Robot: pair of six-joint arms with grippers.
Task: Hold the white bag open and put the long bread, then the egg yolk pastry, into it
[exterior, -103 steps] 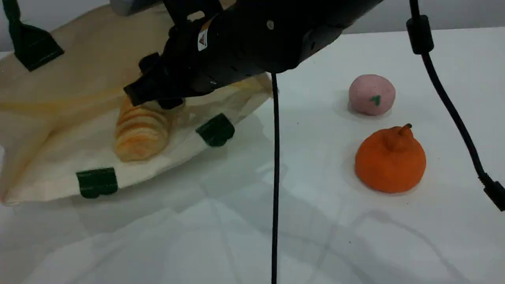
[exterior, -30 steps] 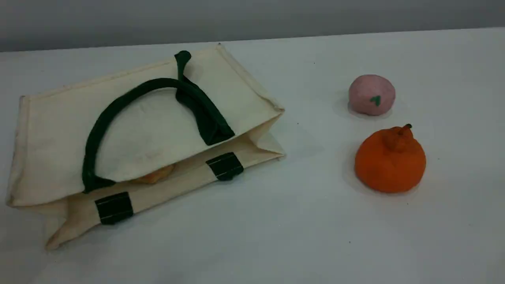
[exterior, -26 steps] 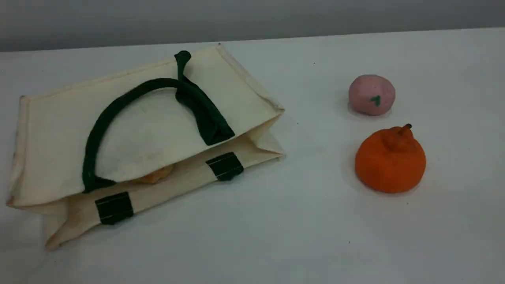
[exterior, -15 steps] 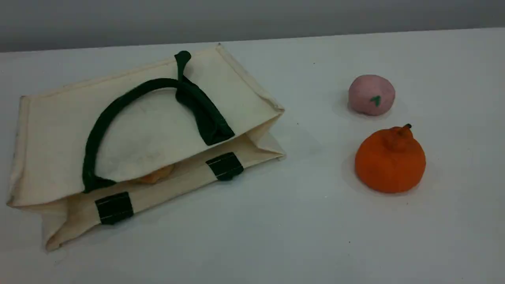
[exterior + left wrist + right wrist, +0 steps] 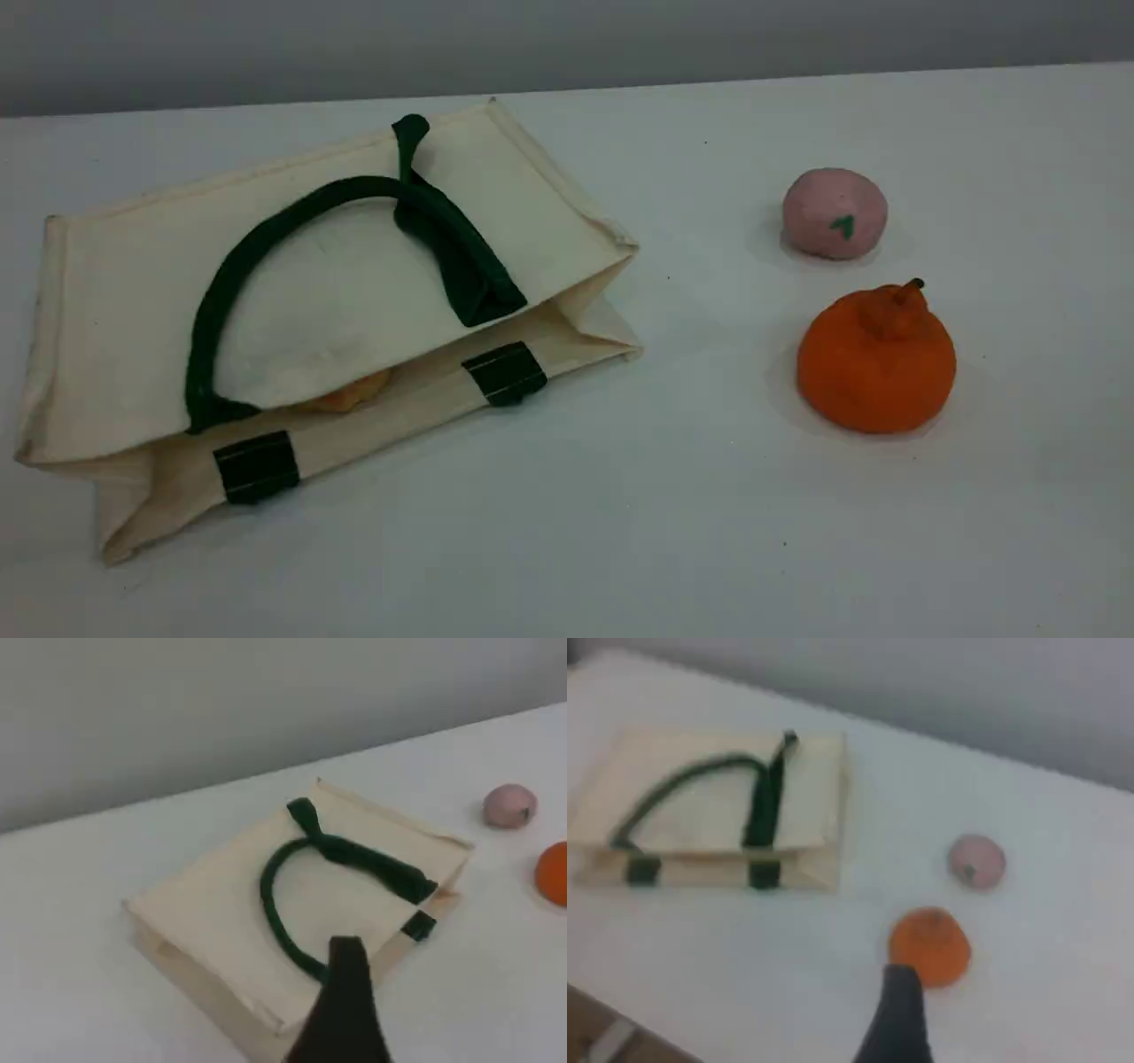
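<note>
**Nothing held, left arm nearer**

Scene view: cream-white cloth bag (image 5: 133,301) w/ green straps lies flat. Golden long bread (image 5: 347,393) peeks from its mouth. Egg yolk pastry: not seen.
Left wrist view: left gripper (image 5: 347,992) closed, empty; bag right ahead.
Right wrist view: right gripper (image 5: 899,1010) same; bag far up-left.

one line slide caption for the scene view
White bag lying flat on the table, long bread peeking from its mouth, pink ball and orange fruit to its right.

The white bag (image 5: 133,301) is laid flat at the left, and the long bread (image 5: 350,392) is partly seen in its near opening. At the right, a pink ball (image 5: 834,213) is set behind an orange fruit (image 5: 875,363).
</note>
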